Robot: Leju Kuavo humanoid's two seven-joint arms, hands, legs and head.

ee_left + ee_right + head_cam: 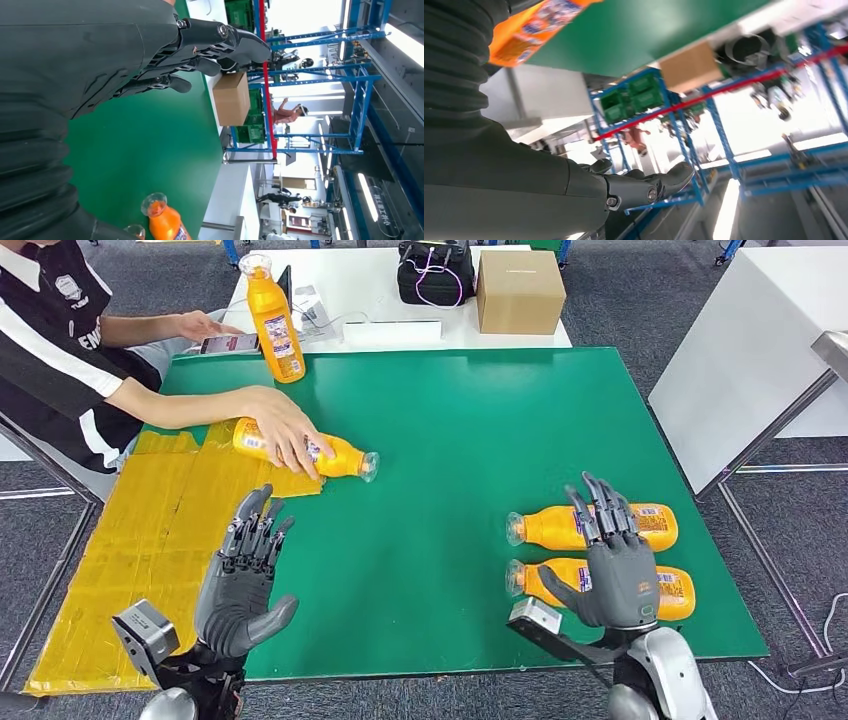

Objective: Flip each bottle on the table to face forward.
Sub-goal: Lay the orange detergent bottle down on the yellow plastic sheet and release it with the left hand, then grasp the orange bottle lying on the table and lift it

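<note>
The green table carries four orange bottles. A person's hand rests on one lying bottle near the yellow sheet, probably setting it down for flipping; an upright bottle stands at the far edge. Two bottles, one farther and one nearer, lie side by side under the right hand, whose fingers are spread, holding nothing. The left hand hovers, fingers apart and empty. The left wrist view adds a cardboard box against shelving.

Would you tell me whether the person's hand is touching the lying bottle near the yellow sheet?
Touching: in the head view the person's hand lies on the bottle.
</note>
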